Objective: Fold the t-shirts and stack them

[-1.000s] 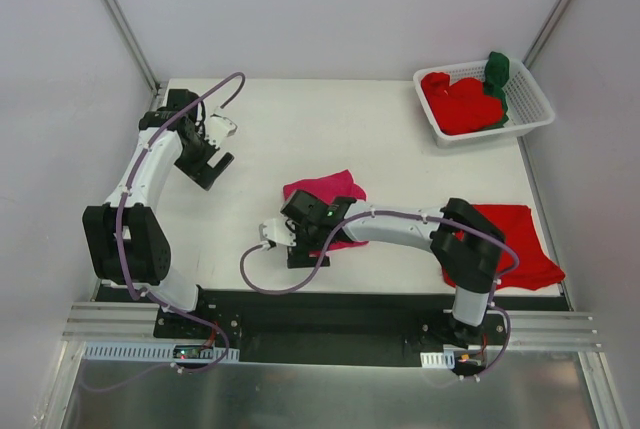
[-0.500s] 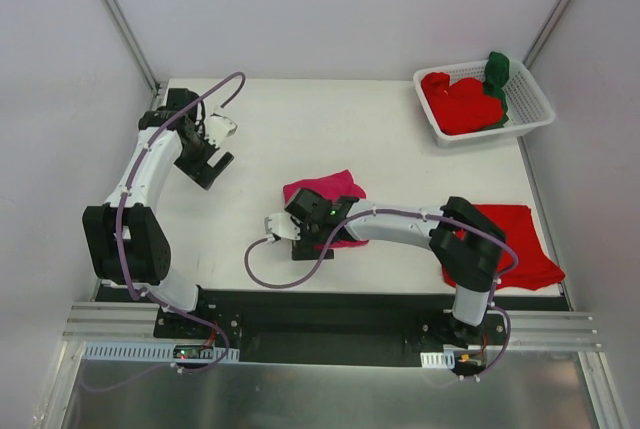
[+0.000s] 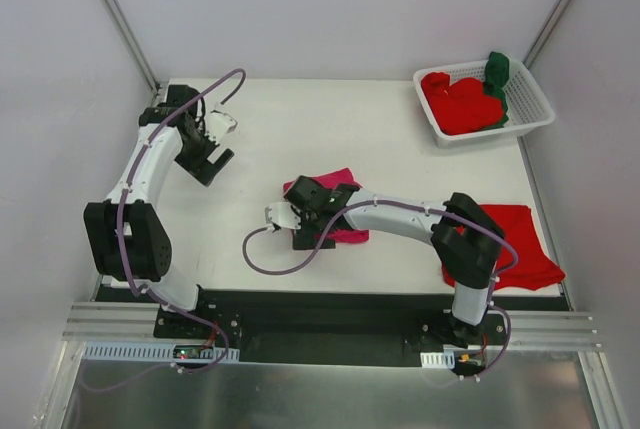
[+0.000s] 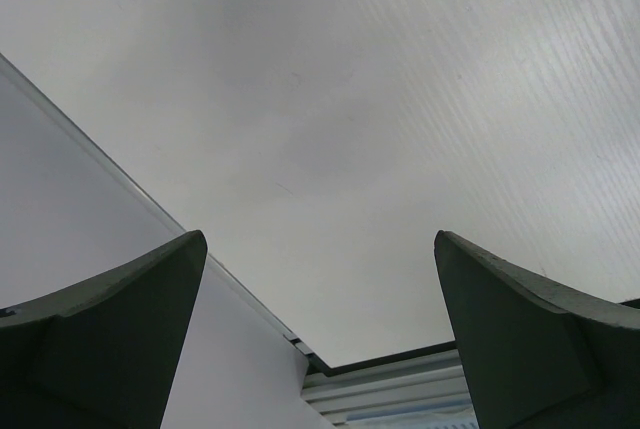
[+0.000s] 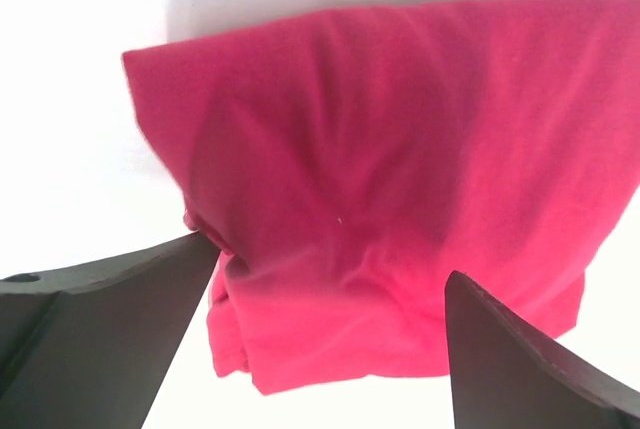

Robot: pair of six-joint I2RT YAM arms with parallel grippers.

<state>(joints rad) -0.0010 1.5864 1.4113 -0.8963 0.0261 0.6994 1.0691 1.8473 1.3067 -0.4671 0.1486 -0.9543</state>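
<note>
- While the right gripper (image 5: 330, 264) is hovering just above it with jaws spread wide and nothing between them, the pink t-shirt (image 5: 400, 149) is lying bunched in the middle of the table (image 3: 300, 119).
- The left gripper (image 3: 205, 159) is hanging over bare table at the far left, its jaws also apart and holding nothing.
- A red t-shirt (image 3: 520, 239) is lying flat beside the right arm's base. More red ones (image 3: 460, 104) and a green one (image 3: 497, 71) are sitting in the basket (image 3: 495, 134) at the far right corner.
- The step in hand is probably taking hold of the pink shirt to finish its fold.
- Doing it well is likely meaning coming down on a hem or corner, not the thick middle, then lifting only just clear.
- With the left gripper well apart, nothing is pinning the cloth, so it may drag along the table.
</note>
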